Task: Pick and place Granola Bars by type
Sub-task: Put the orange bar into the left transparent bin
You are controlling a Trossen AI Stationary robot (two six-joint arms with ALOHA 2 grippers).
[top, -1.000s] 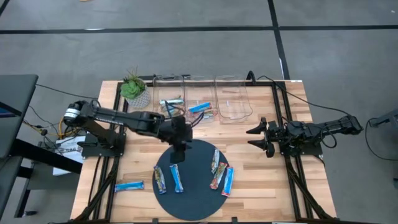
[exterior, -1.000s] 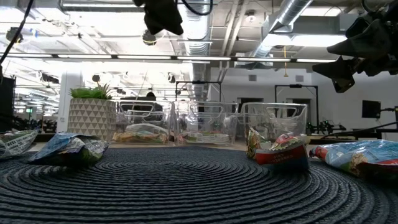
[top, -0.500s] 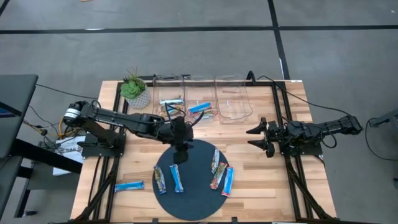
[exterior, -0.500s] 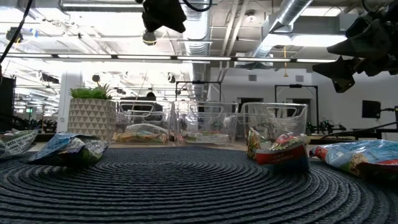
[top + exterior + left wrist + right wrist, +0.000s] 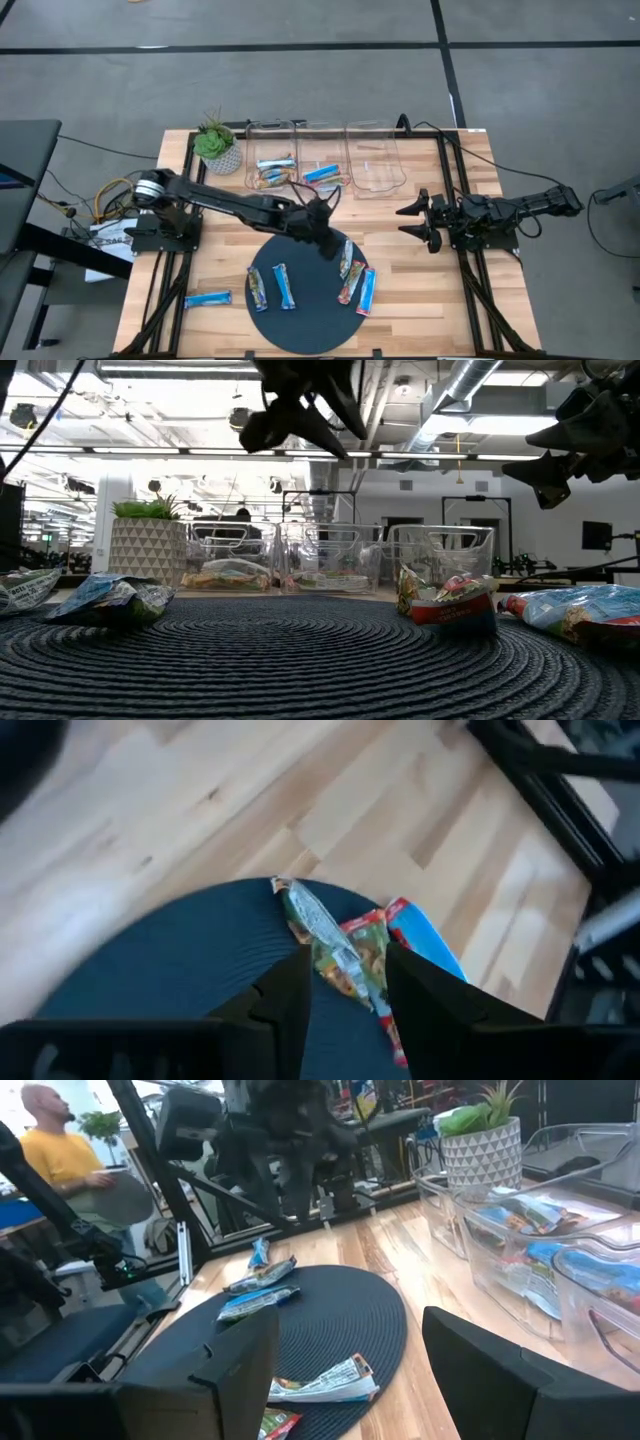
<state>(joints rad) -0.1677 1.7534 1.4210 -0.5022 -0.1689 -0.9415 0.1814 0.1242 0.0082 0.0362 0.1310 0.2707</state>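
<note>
Several wrapped granola bars lie flat on a round dark mat: a multicoloured bar, a blue bar, a silvery-green bar, another multicoloured bar and a blue bar. One more blue bar lies on the bare wood. My left gripper hangs open over the mat's right part; in the left wrist view its fingers stand on either side of the silvery-green bar, well above it. My right gripper waits open at the table's right side.
Three clear bins stand in a row at the far edge: the left bin and the middle bin hold bars, while the right bin looks bare. A potted plant stands left of them. A person is beyond the table.
My left gripper has swung from the mat's far-left part toward the table's right, over to the bars on the mat's right side, and has turned about as it went. The bars and my right arm have stayed put.
</note>
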